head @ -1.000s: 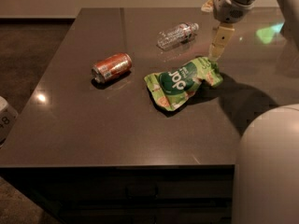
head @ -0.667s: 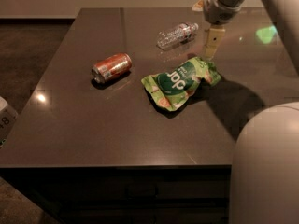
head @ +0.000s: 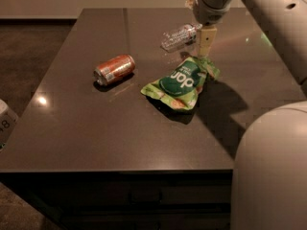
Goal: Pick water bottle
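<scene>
The water bottle (head: 179, 36), small, clear and ribbed, lies on its side at the far middle of the dark table (head: 96, 128), its cap end pointing right. My gripper (head: 207, 42) hangs from the arm at the upper right. It is just right of the bottle's cap end and above the top corner of the green snack bag (head: 182, 80). It holds nothing that I can see.
An orange-red soda can (head: 114, 69) lies on its side left of the bag. A white object (head: 5, 123) sits off the table's left edge. My pale robot body (head: 271, 176) fills the lower right, and my arm (head: 268, 18) crosses the upper right.
My gripper has moved left, closer to the bottle's cap end. The bottle and can have not moved on the table, but the bag has shifted slightly left.
</scene>
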Available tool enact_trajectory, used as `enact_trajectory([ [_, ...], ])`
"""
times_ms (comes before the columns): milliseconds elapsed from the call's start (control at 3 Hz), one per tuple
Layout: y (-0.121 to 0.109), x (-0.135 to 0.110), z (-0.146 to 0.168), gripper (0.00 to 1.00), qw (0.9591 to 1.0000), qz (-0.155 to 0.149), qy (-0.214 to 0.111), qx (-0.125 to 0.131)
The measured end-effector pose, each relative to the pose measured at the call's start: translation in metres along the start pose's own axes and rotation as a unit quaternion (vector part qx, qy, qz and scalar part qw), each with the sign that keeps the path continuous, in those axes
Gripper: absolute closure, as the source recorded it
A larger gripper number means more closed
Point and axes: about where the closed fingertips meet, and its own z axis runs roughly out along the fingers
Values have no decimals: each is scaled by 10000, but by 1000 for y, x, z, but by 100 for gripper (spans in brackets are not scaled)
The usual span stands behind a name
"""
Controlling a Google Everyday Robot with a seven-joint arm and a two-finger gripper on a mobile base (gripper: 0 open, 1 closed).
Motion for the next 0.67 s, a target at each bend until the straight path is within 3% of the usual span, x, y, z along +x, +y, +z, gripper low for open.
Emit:
enact_trajectory([
  [333,-10,-6,8,0,9992,-289,269,88],
  [667,-10,3,20,0,9962,-651,579,-28],
])
